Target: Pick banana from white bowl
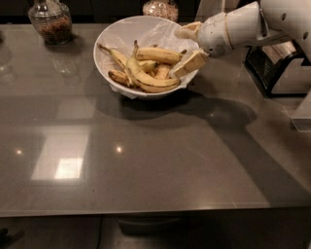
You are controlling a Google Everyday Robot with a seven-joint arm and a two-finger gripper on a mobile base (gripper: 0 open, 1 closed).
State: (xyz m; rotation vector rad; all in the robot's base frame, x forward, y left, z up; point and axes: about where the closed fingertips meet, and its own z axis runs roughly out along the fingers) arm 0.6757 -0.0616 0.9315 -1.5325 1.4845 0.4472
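Note:
The white bowl (108, 38) stands at the back middle of the grey counter and holds several bananas on a crinkled white lining. The banana (158, 55), long, nearly straight and yellow with dark ends, lies across the far side of the pile. A strongly curved banana (146, 80) with an upright stem lies in front of it, with smaller blotched ones (119, 77) to the left. My gripper (188, 47) is open at the bowl's right rim. One finger (191, 63) reaches over the rim close to the banana's right end, and the other (187, 31) is above it. It holds nothing.
A glass jar (49, 22) with dark contents stands at the back left, and another jar (163, 8) stands behind the bowl. A black appliance (274, 68) sits at the right behind my arm. The counter's front edge (146, 212) runs along the bottom.

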